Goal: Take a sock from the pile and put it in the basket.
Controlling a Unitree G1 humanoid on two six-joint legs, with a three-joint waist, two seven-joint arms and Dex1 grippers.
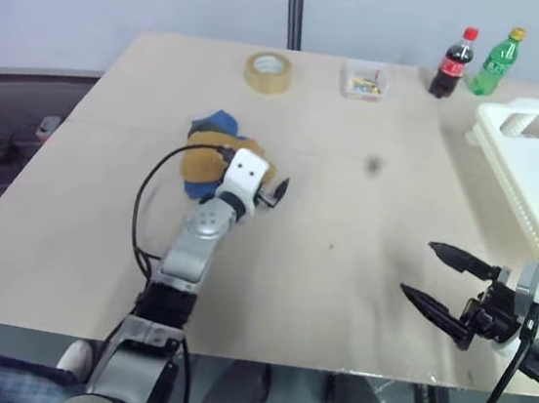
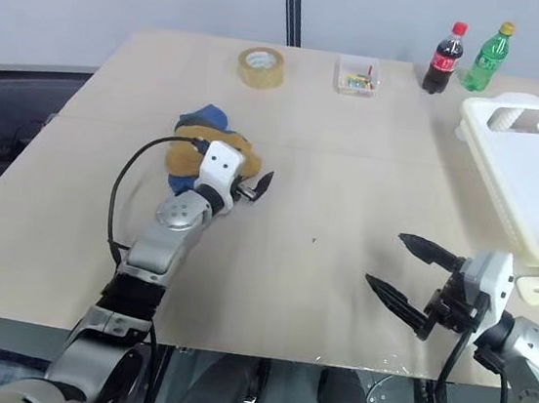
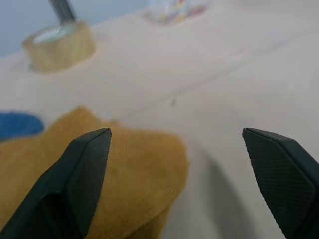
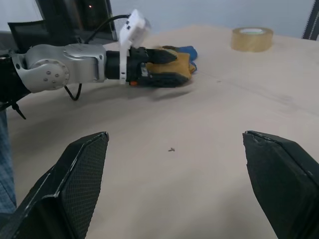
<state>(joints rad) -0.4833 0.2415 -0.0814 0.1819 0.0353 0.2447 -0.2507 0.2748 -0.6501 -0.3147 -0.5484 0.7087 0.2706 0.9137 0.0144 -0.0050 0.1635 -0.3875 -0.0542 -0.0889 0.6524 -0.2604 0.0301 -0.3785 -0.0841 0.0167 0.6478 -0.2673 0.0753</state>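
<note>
The pile lies left of the table's middle: a mustard sock on top, blue cloth behind and below it. My left gripper is open and level at the pile's right edge. One finger hangs over the mustard sock and the other over bare table, with nothing held. The white slatted basket stands at the table's right edge. In front of it, near the front edge, my right gripper is open and empty, pointing left across the table.
At the far edge stand a roll of tape, a small clear box of coloured bits, a cola bottle and a green bottle. Bare tabletop lies between the pile and the basket.
</note>
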